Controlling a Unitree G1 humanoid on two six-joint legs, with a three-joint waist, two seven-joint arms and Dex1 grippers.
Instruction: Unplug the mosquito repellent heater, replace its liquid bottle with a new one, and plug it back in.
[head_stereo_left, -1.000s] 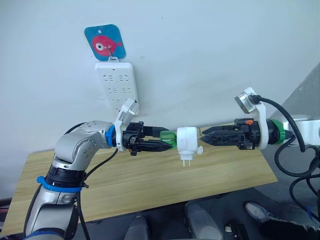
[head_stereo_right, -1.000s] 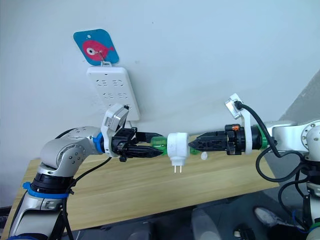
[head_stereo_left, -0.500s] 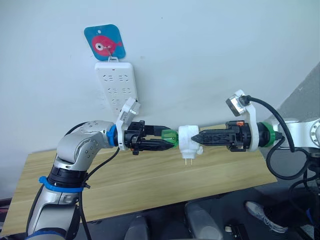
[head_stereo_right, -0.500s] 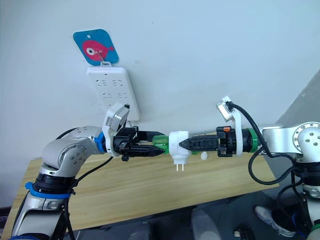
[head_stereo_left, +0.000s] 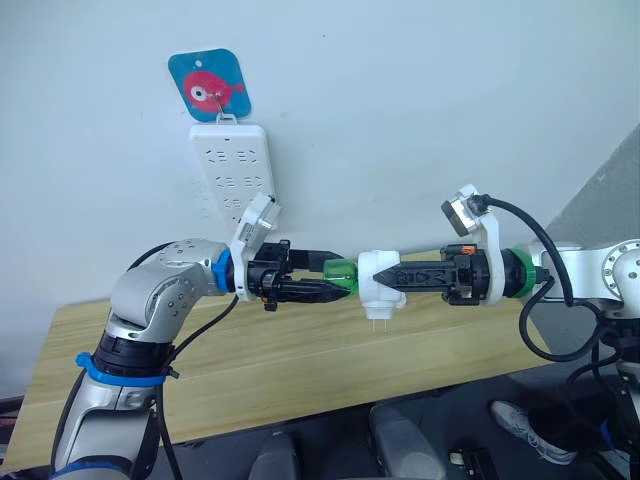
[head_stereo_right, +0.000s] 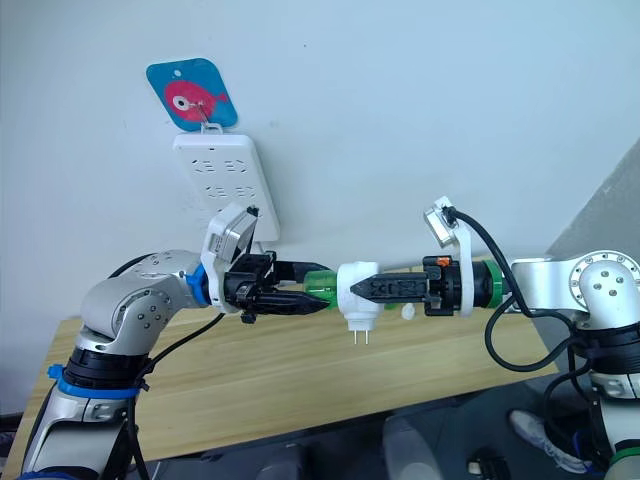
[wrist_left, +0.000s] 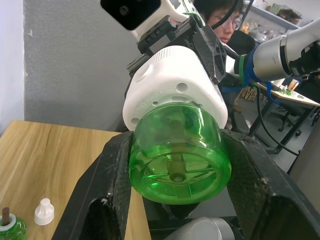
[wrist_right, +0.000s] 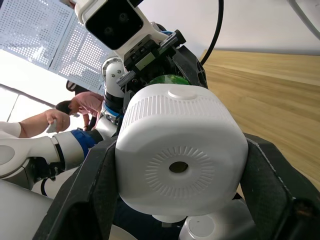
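Bottle swap under way, mid-air.
Left gripper fingers clamp green bottle; right gripper fingers grip heater; next, left lets go.

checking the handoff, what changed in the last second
The right gripper moved in toward the mosquito repellent heater and closed its jaws around it. The left gripper stayed clamped on the green bottle; the heater stayed in mid-air, prongs down.

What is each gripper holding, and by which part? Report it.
The left gripper holds the green liquid bottle by its round sides. The right gripper clamps the white mosquito repellent heater across its body. Both are held above the wooden table.
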